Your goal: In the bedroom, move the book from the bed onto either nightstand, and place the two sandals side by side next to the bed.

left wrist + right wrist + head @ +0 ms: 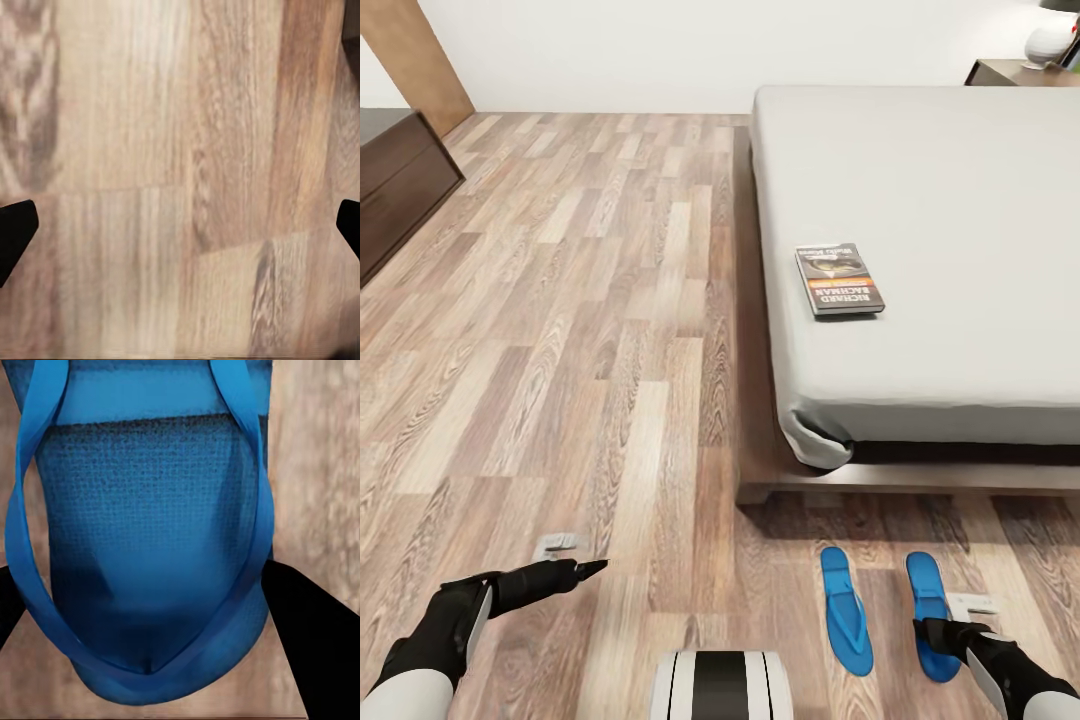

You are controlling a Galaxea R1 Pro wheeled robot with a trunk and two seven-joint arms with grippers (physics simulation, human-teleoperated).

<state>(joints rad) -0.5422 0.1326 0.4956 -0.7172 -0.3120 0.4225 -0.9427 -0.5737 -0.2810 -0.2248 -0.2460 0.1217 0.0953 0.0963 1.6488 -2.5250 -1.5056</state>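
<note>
The two bright blue flat flip-flop sandals lie on the brown wood-plank floor (610, 330) at the foot of the large low bed with its pale grey mattress (940, 180), at roughly 5 o'clock in the head view. The left-hand sandal (847, 610) and the right-hand sandal (930, 600) rest soles down, parallel, a narrow strip of floor between them. Judged from this layout, they already sit side by side next to the bed frame, so this part of the task appears nearly met.

The right tool (940, 632) is low over the toe end of the right-hand sandal. In the right wrist view its dark fingers (315, 637) stand either side of the blue sandal (150, 532), against its straps, so the tool holds it by the straps.

The left tool (585, 570) hangs over bare floor at 7 o'clock, fingers (15, 229) wide apart at the edges of the left wrist view, holding nothing; it is parked clear of the work.

The thin dark paperback book with the orange band (839, 279) lies flat on the mattress near the bed's left edge, at about 2 o'clock. A dark brown nightstand (1010, 72) carrying a white object (1050, 42) stands beyond the bed at the far right. The book transfer remains to be done.
</note>
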